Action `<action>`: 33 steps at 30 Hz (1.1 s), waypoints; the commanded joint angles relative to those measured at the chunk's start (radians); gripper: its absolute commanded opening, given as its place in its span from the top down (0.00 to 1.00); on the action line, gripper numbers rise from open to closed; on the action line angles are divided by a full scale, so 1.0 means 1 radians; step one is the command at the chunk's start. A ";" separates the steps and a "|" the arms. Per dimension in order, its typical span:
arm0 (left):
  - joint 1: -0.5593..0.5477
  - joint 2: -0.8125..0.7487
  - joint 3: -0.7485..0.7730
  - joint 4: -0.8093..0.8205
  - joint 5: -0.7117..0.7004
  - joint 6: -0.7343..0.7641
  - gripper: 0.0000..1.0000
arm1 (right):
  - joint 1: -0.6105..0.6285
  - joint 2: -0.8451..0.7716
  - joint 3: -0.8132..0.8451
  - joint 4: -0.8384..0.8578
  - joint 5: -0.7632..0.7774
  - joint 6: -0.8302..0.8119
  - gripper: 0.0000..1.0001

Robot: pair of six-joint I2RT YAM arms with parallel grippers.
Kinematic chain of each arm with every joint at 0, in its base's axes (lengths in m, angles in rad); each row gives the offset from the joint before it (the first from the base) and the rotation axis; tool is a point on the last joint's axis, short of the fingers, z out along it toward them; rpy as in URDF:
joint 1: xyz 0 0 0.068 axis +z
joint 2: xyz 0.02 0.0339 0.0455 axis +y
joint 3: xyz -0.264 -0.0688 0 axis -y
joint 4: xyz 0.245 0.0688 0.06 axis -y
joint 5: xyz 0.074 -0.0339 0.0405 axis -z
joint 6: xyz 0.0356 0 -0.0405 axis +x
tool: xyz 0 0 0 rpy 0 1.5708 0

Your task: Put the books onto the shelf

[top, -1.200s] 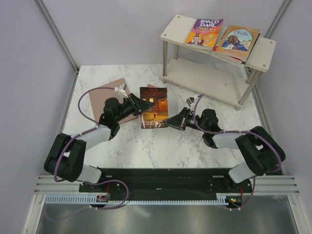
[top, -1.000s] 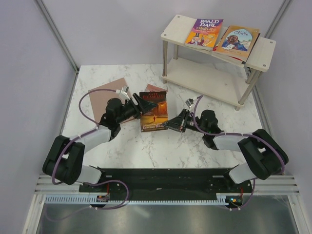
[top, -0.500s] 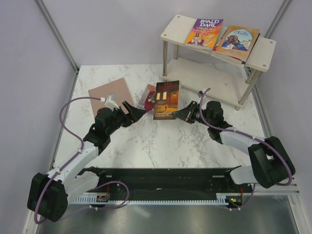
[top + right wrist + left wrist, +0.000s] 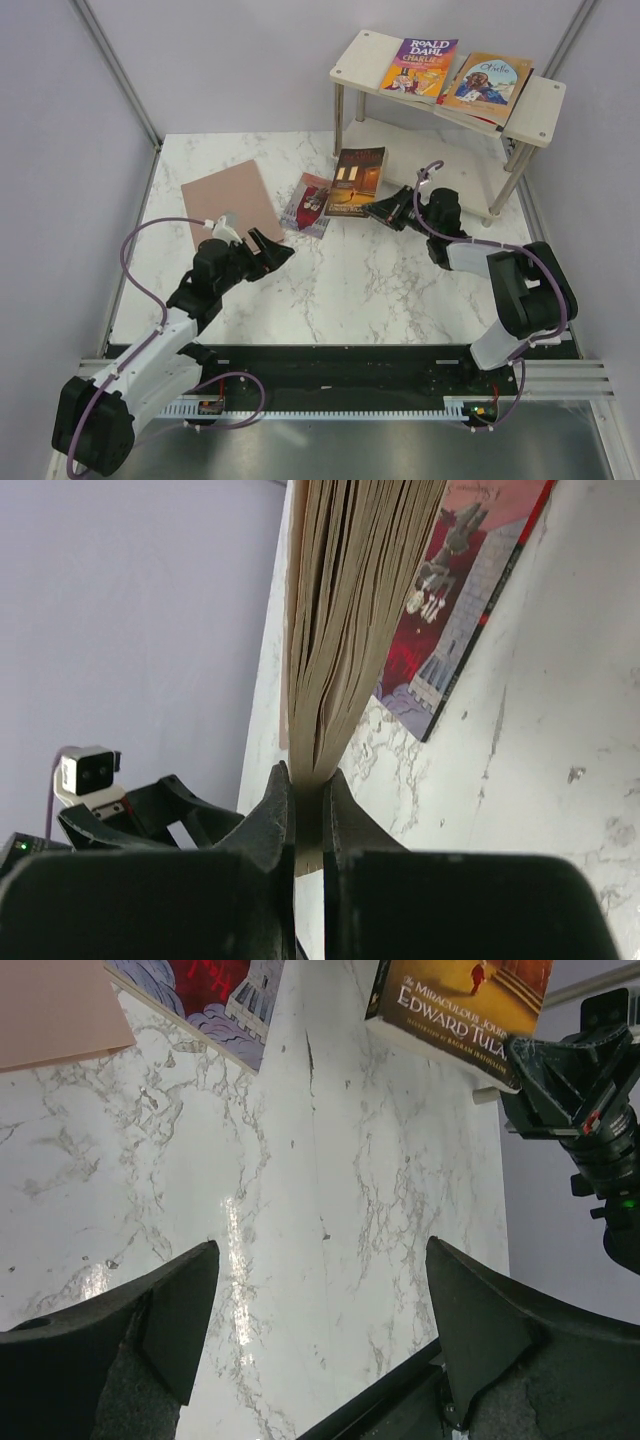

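The right gripper (image 4: 378,209) was clamped on the near edge of the dark brown-orange book (image 4: 356,180) — held off the table, just left of the shelf (image 4: 358,56). The left gripper (image 4: 275,248) hovered near, its fingers apart.

"ROALD DAHL" on purple book (image 4: 420,66), "Othello" on orange book (image 4: 489,80), "EDWARD TULA" on brown book (image 4: 452,998)
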 commanded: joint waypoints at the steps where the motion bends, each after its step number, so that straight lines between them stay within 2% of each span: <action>1: -0.002 -0.031 -0.007 -0.014 -0.021 0.039 0.10 | -0.022 0.022 0.084 0.166 -0.006 0.035 1.00; 20: -0.002 -0.063 -0.013 -0.020 0.015 0.029 0.11 | -0.151 0.404 0.332 0.394 -0.065 0.239 0.96; 33: -0.002 -0.069 -0.015 -0.028 0.022 0.027 0.12 | -0.183 0.560 0.531 0.303 -0.082 0.259 0.87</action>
